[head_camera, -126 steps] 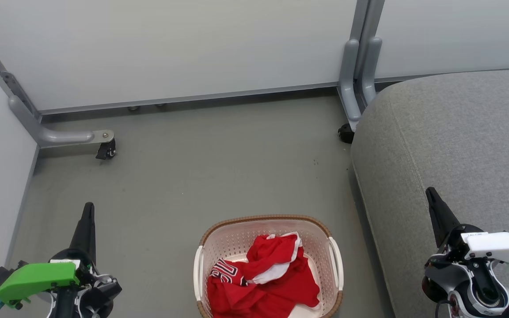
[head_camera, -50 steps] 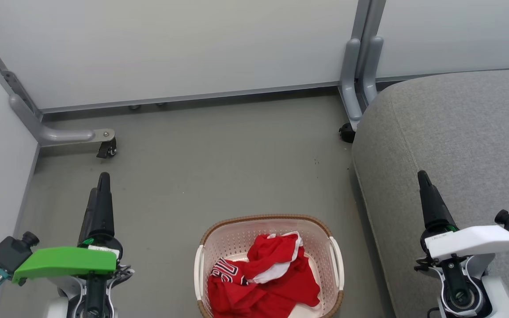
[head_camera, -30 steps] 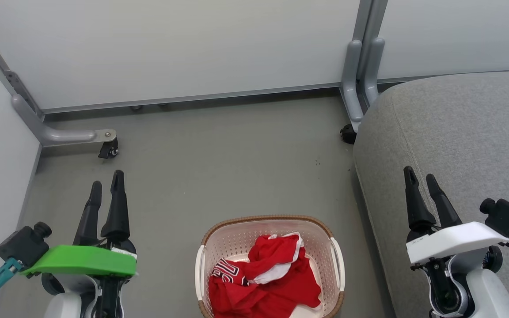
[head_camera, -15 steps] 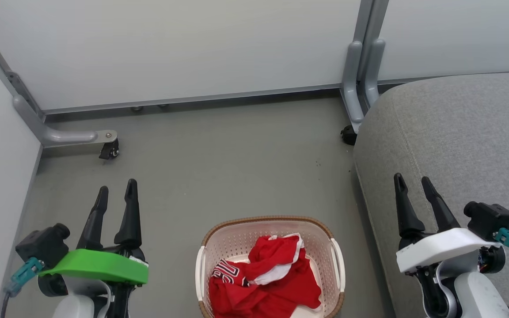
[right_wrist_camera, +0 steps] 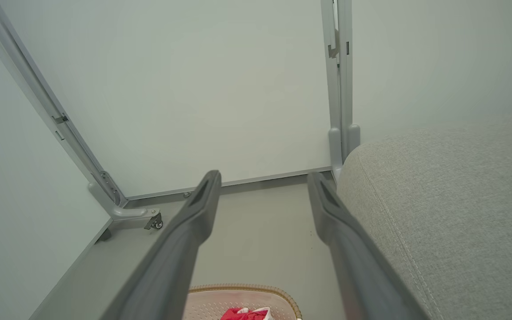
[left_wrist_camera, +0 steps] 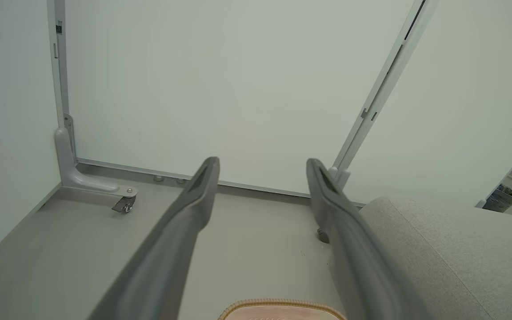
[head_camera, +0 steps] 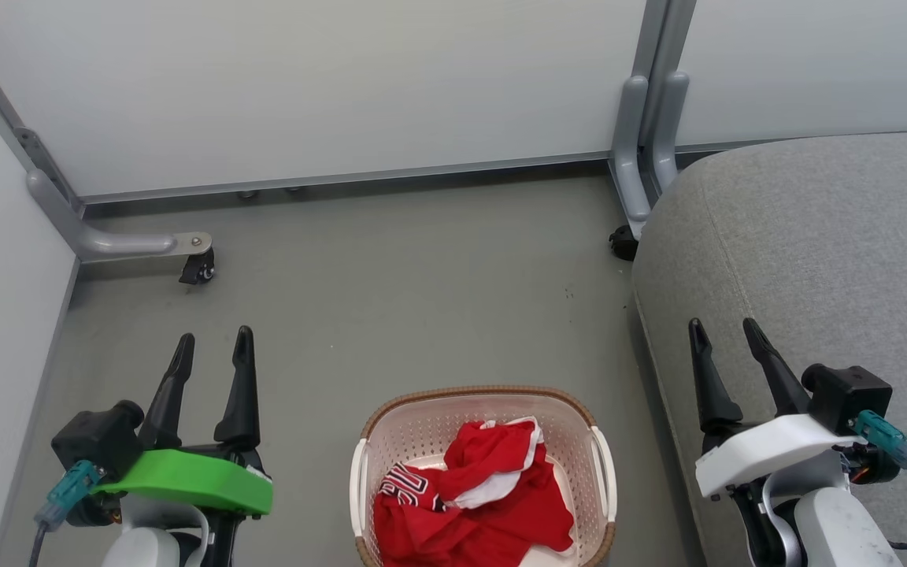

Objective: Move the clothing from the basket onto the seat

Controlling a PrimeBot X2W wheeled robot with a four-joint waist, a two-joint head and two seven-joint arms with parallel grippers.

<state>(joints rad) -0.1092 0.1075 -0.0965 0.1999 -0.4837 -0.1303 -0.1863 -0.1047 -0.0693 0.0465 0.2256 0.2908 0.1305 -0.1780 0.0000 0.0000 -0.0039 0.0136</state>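
Note:
Red clothing (head_camera: 475,496) with white trim and dark-and-white lettering lies bunched in the cream basket (head_camera: 603,480) on the floor at bottom centre; its top edge (right_wrist_camera: 247,314) also peeks into the right wrist view, as does the basket's brown rim (right_wrist_camera: 247,290) (left_wrist_camera: 282,304). The grey seat (head_camera: 823,236) (right_wrist_camera: 451,195) (left_wrist_camera: 451,249) fills the right side. My left gripper (head_camera: 213,340) (left_wrist_camera: 262,164) is open over the floor left of the basket. My right gripper (head_camera: 721,327) (right_wrist_camera: 263,178) is open over the seat's front edge, right of the basket. Both hold nothing.
Pale partition panels (head_camera: 304,79) close off the back and left. Their grey feet carry castors, one at the left (head_camera: 198,272) and one by the seat's corner (head_camera: 623,240). Bare grey floor (head_camera: 406,299) lies between the basket and the panels.
Both arms have swung inward towards the basket and turned, so each pair of fingers now shows spread apart. The clothing and basket have kept their place.

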